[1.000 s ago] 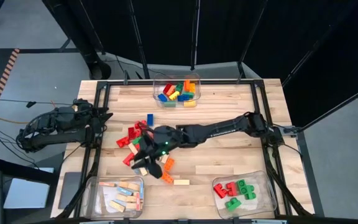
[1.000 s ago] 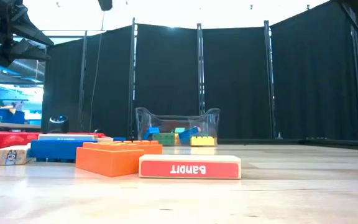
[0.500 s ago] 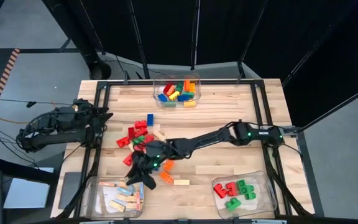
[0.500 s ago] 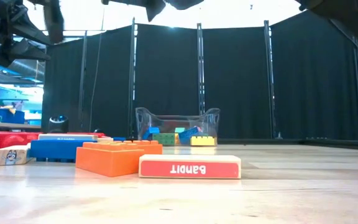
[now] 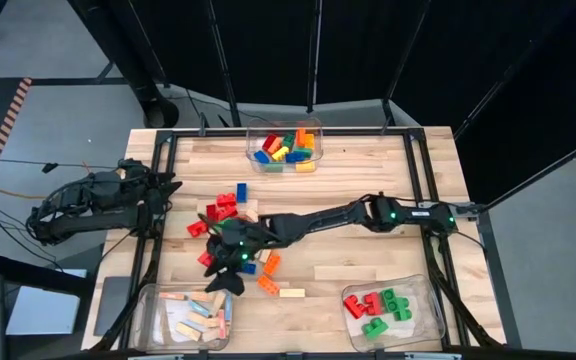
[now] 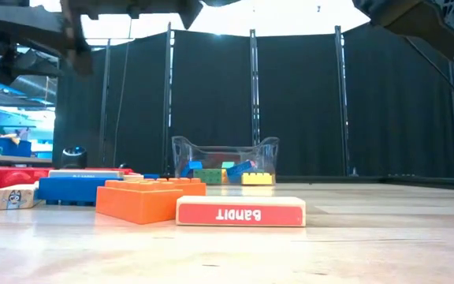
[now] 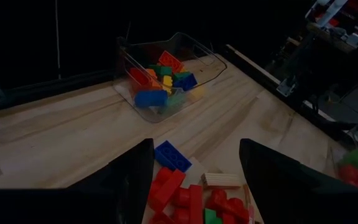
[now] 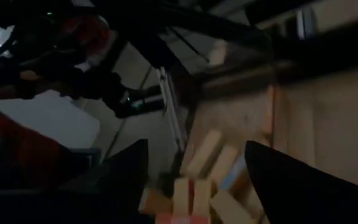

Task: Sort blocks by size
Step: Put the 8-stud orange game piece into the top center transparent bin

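Observation:
A loose pile of blocks [image 5: 223, 212], red, green, blue and orange studded bricks with pale wooden bars, lies left of the table's middle. An orange brick [image 6: 148, 199] and a wooden bar [image 6: 240, 211] lie nearest the front edge. My right gripper [image 5: 228, 280] hangs open over the far right rim of the near left bin [image 5: 168, 322]. In its wrist view its fingers [image 8: 196, 144] stand wide apart with nothing between them, and wooden bars [image 8: 199, 163] lie in the bin below. My left gripper [image 5: 163, 185] waits open at the table's left edge, above the pile [image 7: 196, 142].
A clear bin of mixed coloured bricks [image 5: 285, 148] stands at the far edge. Another bin holding red and green bricks [image 5: 383, 310] stands near right. My right arm [image 5: 338, 215] stretches across the middle of the table. Bare wood lies to the right.
My right gripper has gone down and toward the table's near left corner, from above the pile to the rim of the near left bin, rolling a little as it went. The arm has stretched out further across the table.

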You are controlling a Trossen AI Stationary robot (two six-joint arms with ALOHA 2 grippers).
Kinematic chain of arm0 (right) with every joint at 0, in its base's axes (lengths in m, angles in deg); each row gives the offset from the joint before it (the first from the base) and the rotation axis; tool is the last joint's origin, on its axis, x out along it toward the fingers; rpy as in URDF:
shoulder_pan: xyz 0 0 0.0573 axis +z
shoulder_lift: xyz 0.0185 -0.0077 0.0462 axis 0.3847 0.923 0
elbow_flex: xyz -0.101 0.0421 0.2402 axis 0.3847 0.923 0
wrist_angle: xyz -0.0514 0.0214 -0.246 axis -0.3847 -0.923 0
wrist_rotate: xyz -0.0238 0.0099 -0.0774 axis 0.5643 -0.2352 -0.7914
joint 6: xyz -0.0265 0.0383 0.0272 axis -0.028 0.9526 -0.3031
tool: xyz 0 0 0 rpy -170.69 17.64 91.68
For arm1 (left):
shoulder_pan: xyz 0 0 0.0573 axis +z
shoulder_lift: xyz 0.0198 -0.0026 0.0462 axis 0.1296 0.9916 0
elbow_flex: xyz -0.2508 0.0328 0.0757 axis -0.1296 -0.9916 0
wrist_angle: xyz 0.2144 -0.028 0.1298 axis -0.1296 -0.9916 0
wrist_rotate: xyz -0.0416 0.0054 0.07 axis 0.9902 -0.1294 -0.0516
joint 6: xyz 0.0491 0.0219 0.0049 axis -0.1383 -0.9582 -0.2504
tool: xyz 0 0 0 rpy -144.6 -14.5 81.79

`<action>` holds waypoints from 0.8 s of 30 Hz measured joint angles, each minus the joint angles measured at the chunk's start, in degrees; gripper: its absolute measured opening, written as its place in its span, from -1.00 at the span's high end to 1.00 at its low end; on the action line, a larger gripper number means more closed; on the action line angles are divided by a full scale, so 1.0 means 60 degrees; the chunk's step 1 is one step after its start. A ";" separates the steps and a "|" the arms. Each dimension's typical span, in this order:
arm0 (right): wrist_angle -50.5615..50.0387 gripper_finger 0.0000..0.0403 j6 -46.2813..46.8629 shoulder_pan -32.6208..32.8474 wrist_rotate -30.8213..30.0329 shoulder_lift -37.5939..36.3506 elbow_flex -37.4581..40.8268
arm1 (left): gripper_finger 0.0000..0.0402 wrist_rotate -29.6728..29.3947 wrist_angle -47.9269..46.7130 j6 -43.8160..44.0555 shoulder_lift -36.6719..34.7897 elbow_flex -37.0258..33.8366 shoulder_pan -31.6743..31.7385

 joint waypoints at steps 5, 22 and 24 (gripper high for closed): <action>-0.3427 -0.28 0.0456 -0.0140 0.0523 -0.0860 -0.0004 | -0.22 0.0000 0.0007 0.0000 0.0000 0.0000 0.0004; -0.7257 -0.11 0.1548 0.1490 -0.5020 -0.1363 0.1568 | -0.22 0.0000 0.0007 0.0000 0.0000 0.0000 0.0002; -0.6827 -0.11 0.1764 0.1472 -0.5033 -0.1363 0.1948 | -0.22 0.0000 0.0007 0.0000 -0.0002 0.0000 0.0001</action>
